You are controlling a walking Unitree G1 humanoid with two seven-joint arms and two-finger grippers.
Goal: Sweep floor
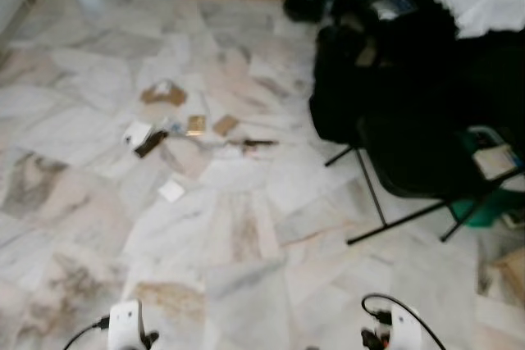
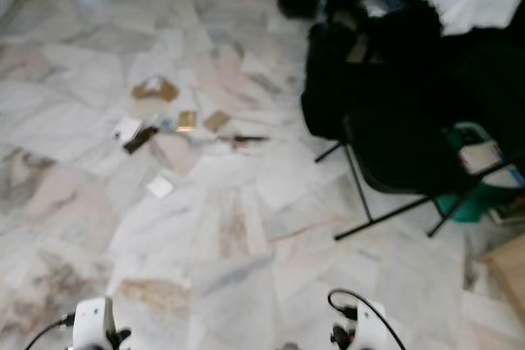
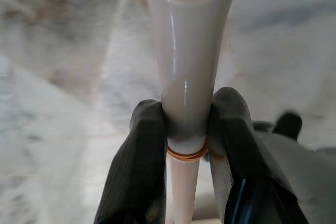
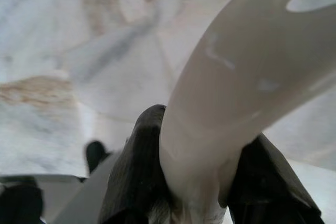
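Nearest, left gripper (image 3: 186, 145) clamps a cream broom handle (image 3: 186, 51) and right gripper (image 4: 202, 182) a cream dustpan handle (image 4: 247, 87), both carried ready; beyond, litter (image 1: 176, 125) scattered on marble floor (image 1: 246, 235) beside a black chair (image 1: 410, 145).

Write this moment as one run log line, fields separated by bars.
left gripper: shut on white handle | right gripper: shut on cream handle | litter scraps: ahead on marble floor, unswept
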